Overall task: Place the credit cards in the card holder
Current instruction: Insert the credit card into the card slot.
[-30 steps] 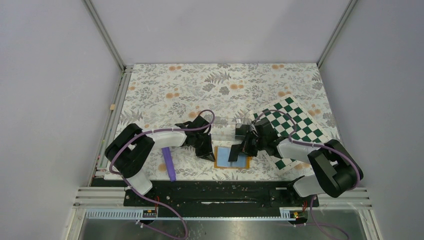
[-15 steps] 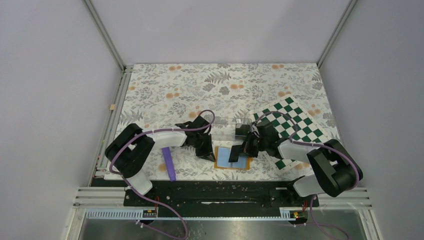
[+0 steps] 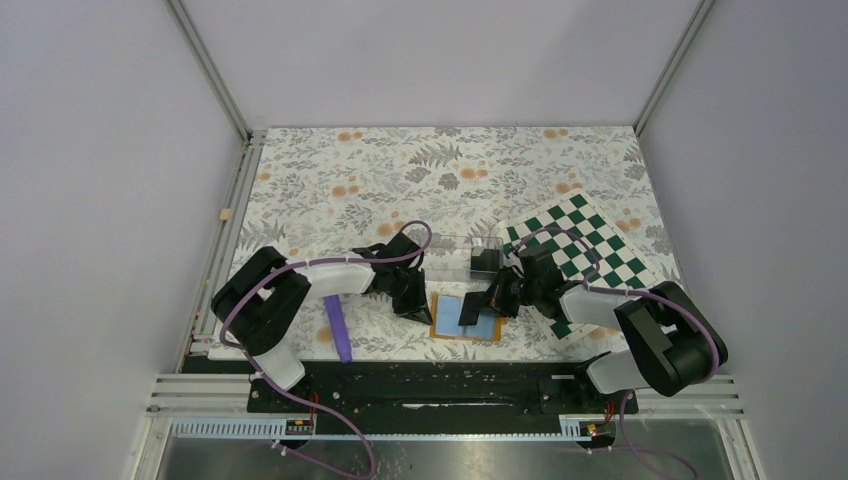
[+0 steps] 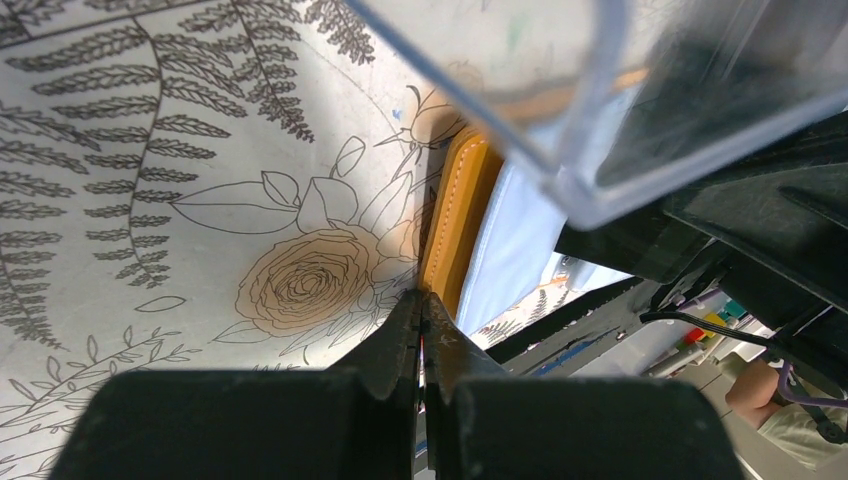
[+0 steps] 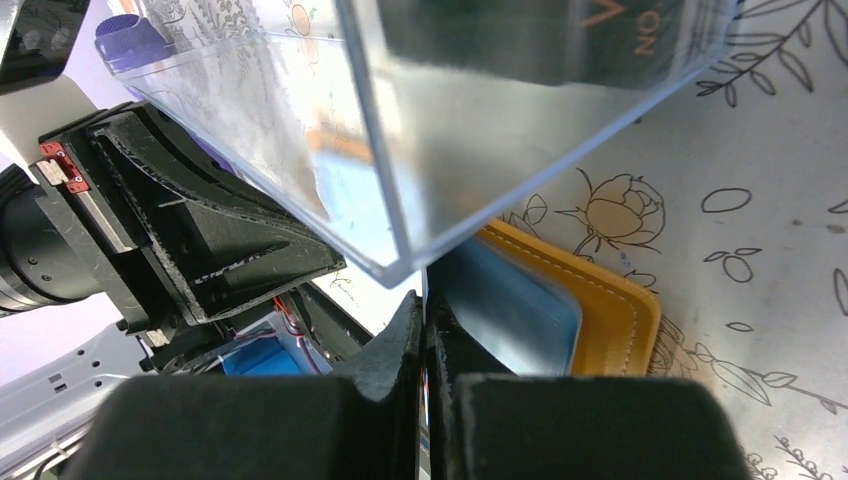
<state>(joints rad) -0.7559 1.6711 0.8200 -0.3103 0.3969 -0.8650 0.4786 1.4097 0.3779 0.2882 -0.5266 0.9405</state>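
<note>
From above, the card holder [image 3: 447,312] lies open at the middle of the table's [image 3: 330,170] near edge, with a dark credit card [image 3: 467,308] on it.

Left wrist: the left gripper [image 4: 421,305] is pinched closed on the holder's orange edge.

Right wrist: the right gripper [image 5: 423,300] is closed over the blue lining. I can't tell whether it grips anything.

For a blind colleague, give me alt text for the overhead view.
The left gripper and right gripper meet over an open orange card holder on a floral table; the right appears to hold a dark credit card over its blue lining. A clear box, checkered board and purple object lie nearby.
</note>
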